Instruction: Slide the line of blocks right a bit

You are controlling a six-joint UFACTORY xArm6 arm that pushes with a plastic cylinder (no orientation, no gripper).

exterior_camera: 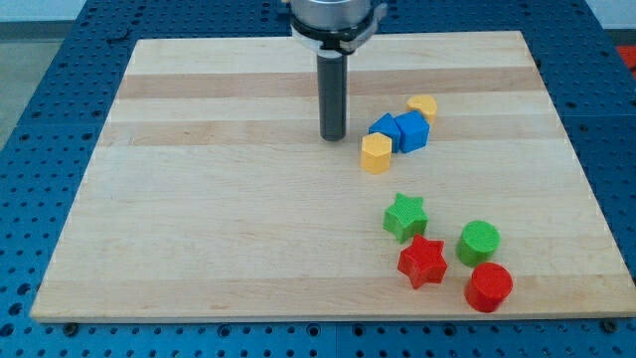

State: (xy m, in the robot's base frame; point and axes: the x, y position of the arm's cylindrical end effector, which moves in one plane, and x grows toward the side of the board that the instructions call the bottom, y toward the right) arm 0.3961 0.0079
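A slanting line of blocks lies right of the board's middle: a yellow hexagon block (pixel 376 153) at its lower left, a blue triangle block (pixel 384 126), a blue cube (pixel 410 131), and a yellow half-round block (pixel 422 106) at its upper right. My tip (pixel 333 137) stands on the board just left of the line, a short gap from the blue triangle and the yellow hexagon, touching neither.
A green star (pixel 405 216), a red star (pixel 422 262), a green cylinder (pixel 479 242) and a red cylinder (pixel 488 286) cluster at the lower right. The wooden board (pixel 199 219) sits on a blue perforated table (pixel 40 119).
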